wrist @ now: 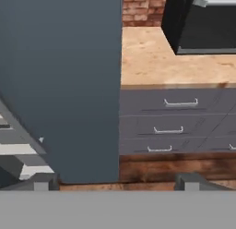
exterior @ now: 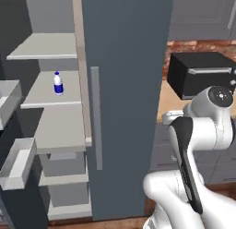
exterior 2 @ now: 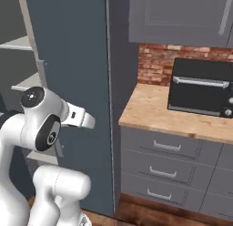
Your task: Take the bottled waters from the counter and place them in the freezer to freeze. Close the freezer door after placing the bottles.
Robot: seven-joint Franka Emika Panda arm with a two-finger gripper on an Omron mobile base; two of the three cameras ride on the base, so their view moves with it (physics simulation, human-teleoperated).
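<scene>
One bottled water (exterior: 57, 83), with a dark blue label and white top, stands upright on a pale shelf inside the open freezer (exterior: 55, 126). The freezer door (exterior: 19, 162) hangs open at the far left, its white bins facing inward. My gripper (wrist: 116, 183) is open with nothing between its two dark fingertips (wrist: 42, 182). It looks past the slate-blue closed door panel (wrist: 64, 85) toward the counter (wrist: 156, 62). My hand (exterior 2: 79, 116) sticks out rightward in front of that panel, well away from the bottle.
A black toaster oven (exterior 2: 200, 90) sits on the counter (exterior 2: 154, 111) against a brick wall. Grey drawers with silver handles (exterior 2: 166, 146) run below it, grey cabinets above. The closed panel carries a long vertical handle (exterior: 96, 117). Wood floor lies below.
</scene>
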